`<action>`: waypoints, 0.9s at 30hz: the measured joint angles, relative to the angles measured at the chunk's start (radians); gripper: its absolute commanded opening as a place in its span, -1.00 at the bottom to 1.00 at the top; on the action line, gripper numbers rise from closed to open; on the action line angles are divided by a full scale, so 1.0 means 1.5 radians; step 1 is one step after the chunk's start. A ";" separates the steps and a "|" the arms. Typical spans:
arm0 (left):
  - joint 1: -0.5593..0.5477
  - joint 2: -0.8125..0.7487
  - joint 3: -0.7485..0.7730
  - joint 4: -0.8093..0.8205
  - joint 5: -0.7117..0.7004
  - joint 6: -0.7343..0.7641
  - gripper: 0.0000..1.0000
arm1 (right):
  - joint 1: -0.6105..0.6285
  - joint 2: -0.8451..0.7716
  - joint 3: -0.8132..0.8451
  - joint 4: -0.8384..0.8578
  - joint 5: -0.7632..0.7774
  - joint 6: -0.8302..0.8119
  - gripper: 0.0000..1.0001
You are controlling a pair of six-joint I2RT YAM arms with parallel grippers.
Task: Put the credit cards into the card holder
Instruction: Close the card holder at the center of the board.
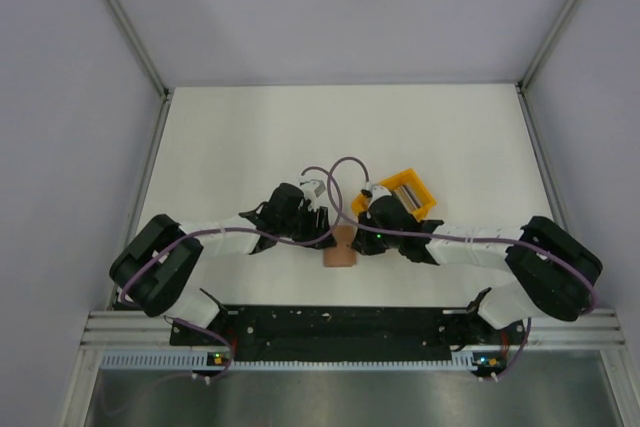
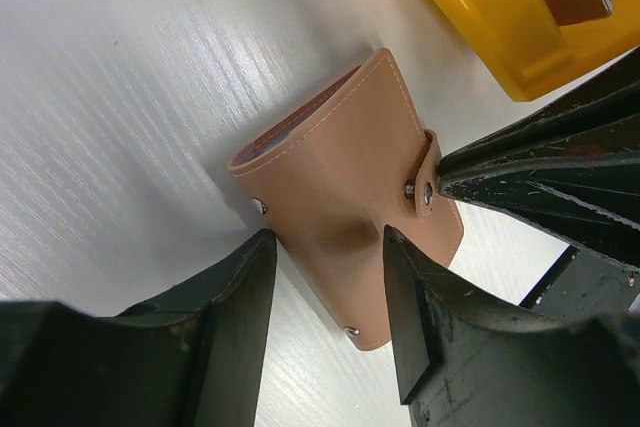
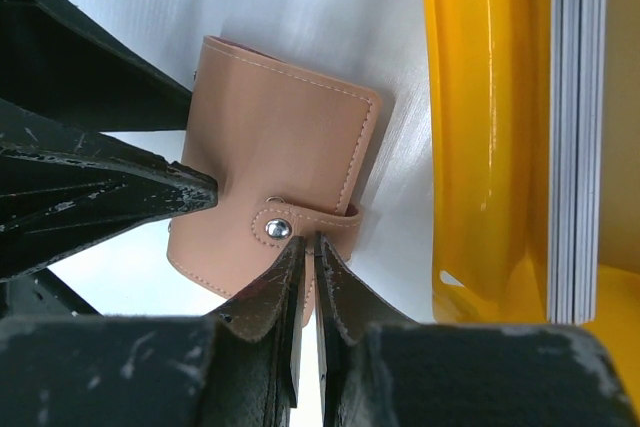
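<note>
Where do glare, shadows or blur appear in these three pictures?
Top external view: even, soft light, hardly any shadow on the white table. Left wrist view: streaky glare on that table, while the tan leather card holder is sharp. Right wrist view: bright highlights on the glossy yellow plastic tray.

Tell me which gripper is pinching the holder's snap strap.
The right gripper: its jaws are shut on the strap of the card holder. The left gripper has its jaws apart, on either side of the holder's body.
</note>
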 measured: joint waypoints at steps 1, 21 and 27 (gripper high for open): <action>0.000 0.000 0.000 0.000 0.000 0.000 -0.03 | 0.000 0.003 0.000 0.001 -0.001 0.000 -0.85; -0.004 -0.006 -0.004 0.003 -0.003 -0.006 0.29 | 0.000 -0.006 0.019 -0.022 0.015 -0.005 -0.67; -0.004 -0.033 -0.016 0.006 -0.042 -0.022 0.59 | 0.000 -0.054 0.019 -0.030 0.040 -0.014 -0.10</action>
